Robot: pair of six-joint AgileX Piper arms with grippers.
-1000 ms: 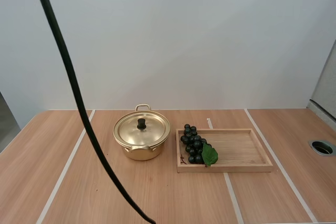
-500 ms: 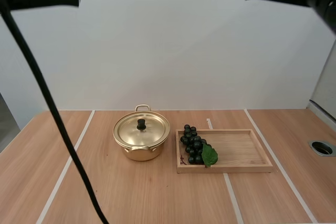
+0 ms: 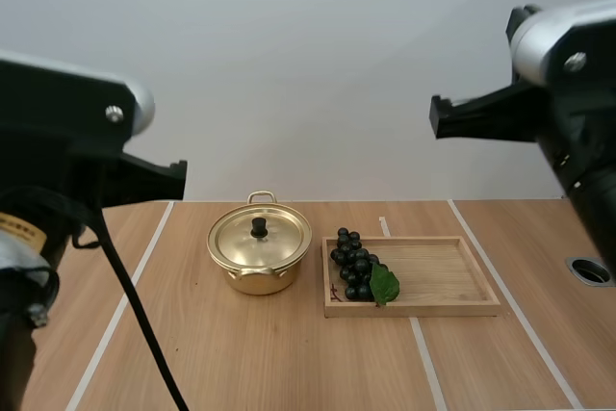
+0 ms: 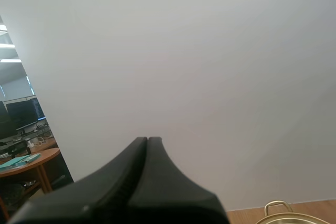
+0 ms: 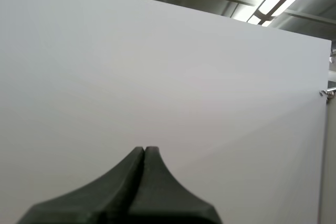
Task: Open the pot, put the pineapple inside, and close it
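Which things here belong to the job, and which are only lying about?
For the job:
pot
lid, on the pot
bunch of grapes, the fruit at hand
left end effector, shut
right end effector, shut

Only lying about:
wooden tray, holding the grapes
table

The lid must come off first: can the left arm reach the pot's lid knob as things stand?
Probably yes. Nothing stands over the lid or its knob; the grapes lie apart in the wooden tray. The left gripper is up high and shut, so it must open and descend.
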